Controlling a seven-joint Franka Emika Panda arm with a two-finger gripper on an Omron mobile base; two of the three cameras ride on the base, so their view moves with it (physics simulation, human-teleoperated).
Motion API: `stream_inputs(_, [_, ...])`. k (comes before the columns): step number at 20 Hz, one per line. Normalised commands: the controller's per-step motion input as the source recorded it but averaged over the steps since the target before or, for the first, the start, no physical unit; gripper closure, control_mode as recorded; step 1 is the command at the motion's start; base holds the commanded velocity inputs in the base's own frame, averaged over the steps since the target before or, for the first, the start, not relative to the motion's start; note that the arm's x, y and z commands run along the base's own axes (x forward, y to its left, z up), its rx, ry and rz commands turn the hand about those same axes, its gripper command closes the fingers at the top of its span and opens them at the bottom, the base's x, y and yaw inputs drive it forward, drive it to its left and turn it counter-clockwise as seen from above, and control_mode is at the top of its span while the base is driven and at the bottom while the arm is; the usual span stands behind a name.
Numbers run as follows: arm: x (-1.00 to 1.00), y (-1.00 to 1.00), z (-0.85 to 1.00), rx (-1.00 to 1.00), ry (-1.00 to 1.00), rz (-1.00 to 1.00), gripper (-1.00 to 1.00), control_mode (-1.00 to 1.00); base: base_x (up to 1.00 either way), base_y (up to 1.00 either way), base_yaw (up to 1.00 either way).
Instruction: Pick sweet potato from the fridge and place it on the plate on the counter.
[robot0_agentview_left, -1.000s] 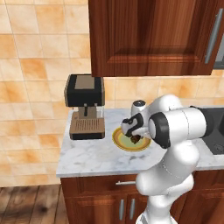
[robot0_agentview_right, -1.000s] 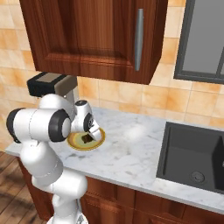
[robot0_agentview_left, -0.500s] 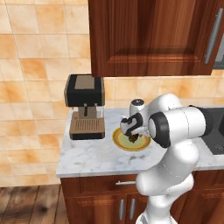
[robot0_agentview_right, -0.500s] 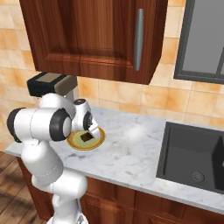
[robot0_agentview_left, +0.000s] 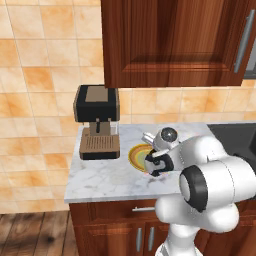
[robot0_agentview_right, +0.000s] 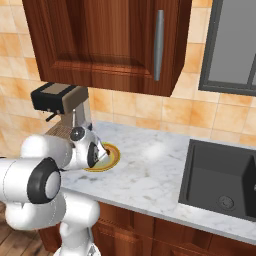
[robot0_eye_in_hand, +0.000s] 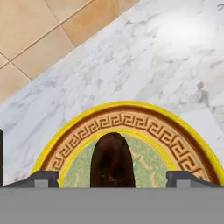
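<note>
Hand view crops the sweet potato (robot0_eye_in_hand: 112, 160) on the plate (robot0_eye_in_hand: 131, 124), between the gripper's (robot0_eye_in_hand: 112, 178) released fingers.

The arm hides most of the plate (robot0_agentview_left: 136, 154); the sweet potato's (robot0_eye_in_hand: 111, 161) near end is cut off

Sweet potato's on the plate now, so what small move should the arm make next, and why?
Probably lift the gripper straight up. In the hand view the sweet potato lies on the plate between the two spread fingertips, apparently released, so rising vertically should clear it without nudging it.
</note>
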Motion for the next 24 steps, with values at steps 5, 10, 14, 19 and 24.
stream_inputs(5, [-0.78,-0.09,0.87,0.07,-0.33,0.01,-1.0,-1.0,0.0,0.0,0.0])
stream_inputs(10, [-0.63,-0.11,0.99,0.05,-0.03,0.02,-1.0,-1.0,0.0,0.0,0.0])
stream_inputs(14, [-0.95,-0.17,0.39,0.0,-0.03,0.0,-1.0,-1.0,0.0,0.0,0.0])
stream_inputs(19, [-1.0,-0.16,0.02,0.0,-0.02,0.0,-1.0,-1.0,0.0,0.0,0.0])
stream_inputs(24, [-0.97,-0.12,0.01,0.0,0.0,0.0,-1.0,-1.0,0.0,0.0,0.0])
